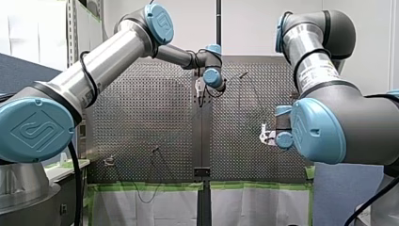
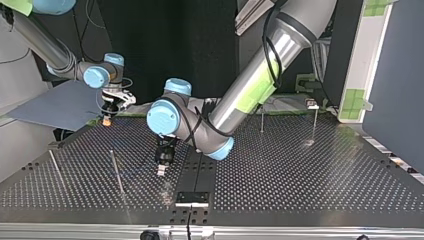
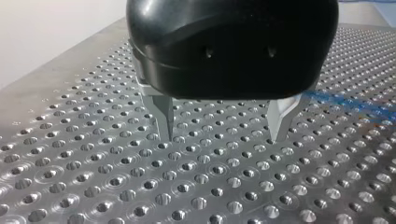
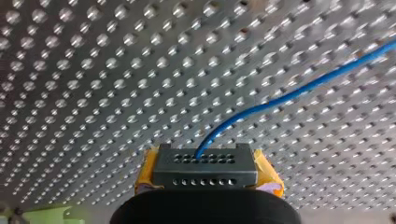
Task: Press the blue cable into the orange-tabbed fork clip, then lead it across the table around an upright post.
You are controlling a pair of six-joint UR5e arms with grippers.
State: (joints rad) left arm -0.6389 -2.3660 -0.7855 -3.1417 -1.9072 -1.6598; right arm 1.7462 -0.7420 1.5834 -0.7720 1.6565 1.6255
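Observation:
The blue cable [image 4: 280, 98] runs over the perforated plate and ends in the black perforated block [image 4: 205, 170] between my right gripper's [image 4: 208, 179] yellow pads [image 4: 268, 179], which are shut on it. In the top view my right gripper [image 2: 107, 119] hangs low over the plate's far left corner, with orange at its tip. My left gripper [image 3: 223, 126] stands open just above the plate with nothing between its metal fingers [image 3: 164, 116]. A blurred stretch of blue cable [image 3: 338, 100] lies beside it. I cannot pick out the fork clip for sure.
Thin upright posts stand on the plate: one [image 2: 117, 172] close beside my left gripper [image 2: 161, 169], another [image 2: 55, 167] further left, and two [image 2: 261, 120] at the far right. A black bracket [image 2: 191, 198] sits at the plate's near edge.

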